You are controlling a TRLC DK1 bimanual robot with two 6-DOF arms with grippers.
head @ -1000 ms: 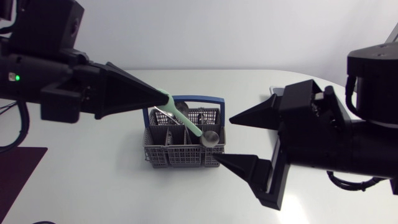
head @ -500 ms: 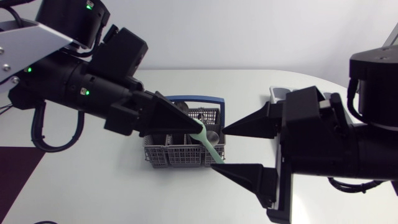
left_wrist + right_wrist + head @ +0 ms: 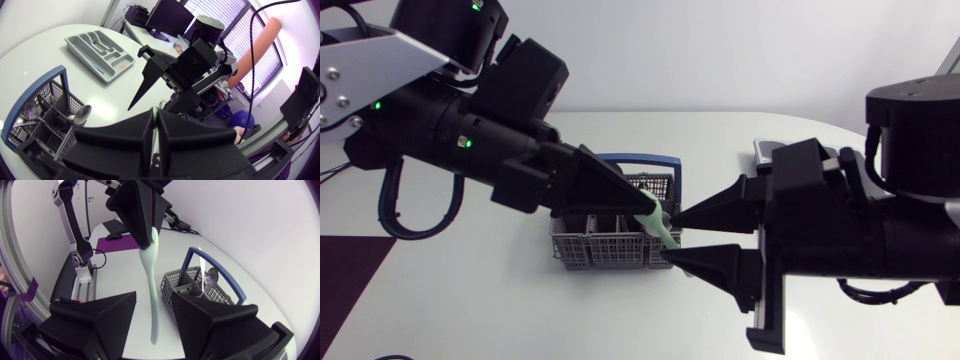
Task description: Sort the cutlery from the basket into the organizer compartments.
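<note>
My left gripper [image 3: 648,212] is shut on one end of a mint-green utensil [image 3: 663,232], held in the air over the right front corner of the grey cutlery basket [image 3: 582,262]. In the right wrist view the green utensil [image 3: 153,295] hangs from the left gripper [image 3: 145,242] down between the fingers of my right gripper [image 3: 154,330]. A narrow gap shows on each side, so the right gripper [image 3: 672,237] is open around it. The grey organizer [image 3: 100,49] lies beyond the basket [image 3: 37,117], mostly hidden behind my right arm in the head view.
Metal cutlery stays in the basket, among it a spoon [image 3: 210,275] leaning in a compartment under the blue handle [image 3: 640,159]. A corner of the organizer [image 3: 767,150] peeks out at the table's back right.
The left gripper has carried the green utensil from the basket's back left to its right front. The right gripper's fingers have narrowed around the utensil's free end.
</note>
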